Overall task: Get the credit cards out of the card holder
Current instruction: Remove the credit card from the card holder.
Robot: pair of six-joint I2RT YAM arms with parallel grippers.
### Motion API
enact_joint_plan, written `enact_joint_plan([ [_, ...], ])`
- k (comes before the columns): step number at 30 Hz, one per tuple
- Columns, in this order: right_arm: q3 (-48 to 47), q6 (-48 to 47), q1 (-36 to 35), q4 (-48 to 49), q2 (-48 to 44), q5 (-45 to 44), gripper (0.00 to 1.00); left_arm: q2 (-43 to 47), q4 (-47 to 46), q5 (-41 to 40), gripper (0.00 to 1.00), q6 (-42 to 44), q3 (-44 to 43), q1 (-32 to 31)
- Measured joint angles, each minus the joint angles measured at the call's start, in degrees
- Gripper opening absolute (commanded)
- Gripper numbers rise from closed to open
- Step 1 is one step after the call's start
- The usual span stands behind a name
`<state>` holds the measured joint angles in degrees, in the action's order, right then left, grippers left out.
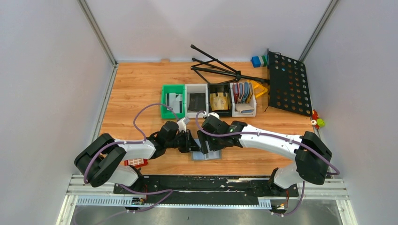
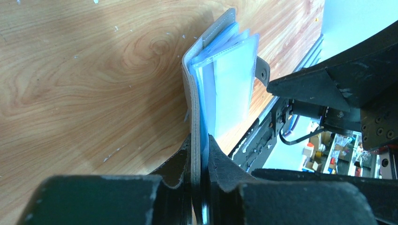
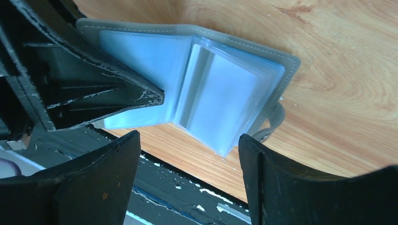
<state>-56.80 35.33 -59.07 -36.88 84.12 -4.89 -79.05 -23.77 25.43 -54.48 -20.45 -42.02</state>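
left gripper [image 2: 200,143] clenched on the open card holder [image 3: 136,51], at its 9 o'clock in the top view. right gripper [image 3: 187,140] released, jaws wide, straddling the fanned sleeves [image 3: 225,98].

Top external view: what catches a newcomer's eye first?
Both arms meet over the open grey-blue card holder near the front edge of the table. The left gripper has its jaws shut on its edge; the right gripper has jaws open, facing its clear pockets.
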Motion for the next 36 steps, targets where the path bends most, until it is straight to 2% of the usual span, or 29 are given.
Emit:
enact_joint_plan([
  [4, 0.0, -0.1, 0.0, 1.0, 0.0, 2.0, 0.79, 0.0, -0.1, 0.2, 0.16, 0.0, 0.0, 0.0],
  [14, 1.8, -0.2, 2.7, 3.3, 0.0, 5.4, 0.79, 0.0, -0.5, 0.6, 0.15, 0.0, 0.0, 0.0],
  [28, 3.0, -0.2, 4.2, 4.6, 0.0, 6.7, 0.81, 0.0, -0.5, 0.6, 0.15, 0.0, 0.0, 0.0],
  [36, 5.5, -0.3, 5.6, 5.6, 0.0, 7.9, 0.77, 0.0, -0.5, 0.6, 0.15, 0.0, 0.0, 0.0],
])
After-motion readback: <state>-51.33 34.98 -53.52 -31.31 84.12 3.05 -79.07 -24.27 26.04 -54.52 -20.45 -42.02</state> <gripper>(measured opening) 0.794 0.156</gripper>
